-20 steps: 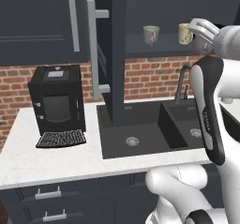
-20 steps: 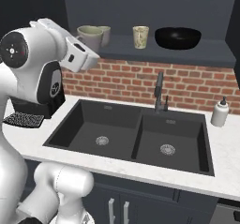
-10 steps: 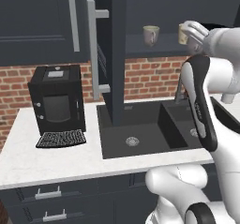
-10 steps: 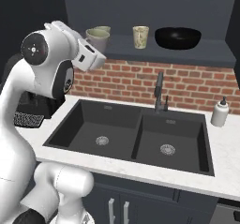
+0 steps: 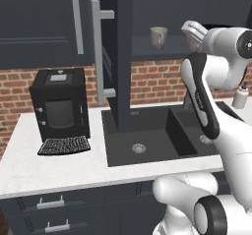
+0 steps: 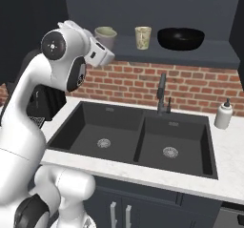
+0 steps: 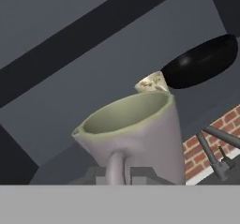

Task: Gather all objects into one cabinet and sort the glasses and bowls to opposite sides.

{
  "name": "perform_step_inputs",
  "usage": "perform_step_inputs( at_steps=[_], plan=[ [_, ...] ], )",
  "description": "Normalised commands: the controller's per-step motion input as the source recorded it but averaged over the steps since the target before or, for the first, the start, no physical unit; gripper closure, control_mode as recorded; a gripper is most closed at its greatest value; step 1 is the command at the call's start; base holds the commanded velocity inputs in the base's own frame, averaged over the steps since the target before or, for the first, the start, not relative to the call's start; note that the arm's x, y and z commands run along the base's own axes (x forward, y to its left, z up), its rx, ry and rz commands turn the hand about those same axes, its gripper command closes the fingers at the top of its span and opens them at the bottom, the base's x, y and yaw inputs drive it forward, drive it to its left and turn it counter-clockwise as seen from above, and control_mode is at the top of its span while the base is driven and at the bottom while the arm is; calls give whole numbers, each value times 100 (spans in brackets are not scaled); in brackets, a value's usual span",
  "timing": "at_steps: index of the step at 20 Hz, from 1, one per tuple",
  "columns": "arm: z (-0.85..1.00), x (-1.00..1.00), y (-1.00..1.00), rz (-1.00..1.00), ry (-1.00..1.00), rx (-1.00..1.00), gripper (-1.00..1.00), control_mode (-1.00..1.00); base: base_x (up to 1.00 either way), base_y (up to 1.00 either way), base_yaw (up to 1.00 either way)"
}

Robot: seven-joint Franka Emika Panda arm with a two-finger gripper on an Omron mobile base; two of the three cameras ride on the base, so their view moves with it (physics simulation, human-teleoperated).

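My gripper (image 6: 106, 44) is up at the open dark cabinet's shelf (image 6: 200, 56), shut on the handle of a pale grey mug (image 6: 105, 32). In the hand view that mug (image 7: 136, 134) looms close, its handle between my fingertips (image 7: 97, 174). I cannot tell whether its base touches the shelf. To its right stand a speckled beige cup (image 6: 143, 36) and the wide black bowl (image 6: 181, 37), both also seen past the mug: cup (image 7: 152, 84), bowl (image 7: 199, 63). In the left base view the gripper (image 5: 193, 31) hides the beige cup (image 5: 158, 36), well right of the open door (image 5: 118, 57).
Below the cabinet lies a black double sink (image 6: 138, 136) with a faucet (image 6: 163, 93) against the brick wall. A soap bottle (image 6: 223, 115) stands at the right. A black coffee machine (image 5: 59, 106) sits on the white counter (image 5: 29, 165) at the left.
The gripper has carried the grey mug deeper toward the shelf, shifting right in the right base view and left in the left base view. Beige cup and bowl have stayed put.
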Motion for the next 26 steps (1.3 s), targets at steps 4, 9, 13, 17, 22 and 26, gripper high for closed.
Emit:
perform_step_inputs(
  at_steps=[4,9,13,17,22,26],
  plan=[
    [-22,49,-5,2,0,0,100,-100,0,0,0],
    [-27,48,-14,2,0,0,100,-100,0,0,0],
    [-24,40,-4,0,0,-1,100,-100,0,0,0],
    [-16,35,0,0,0,-6,100,-100,0,0,0],
    [-6,37,0,0,0,-9,100,-100,0,0,0],
    [-11,35,0,0,0,-10,100,-100,0,0,0]
  ],
)
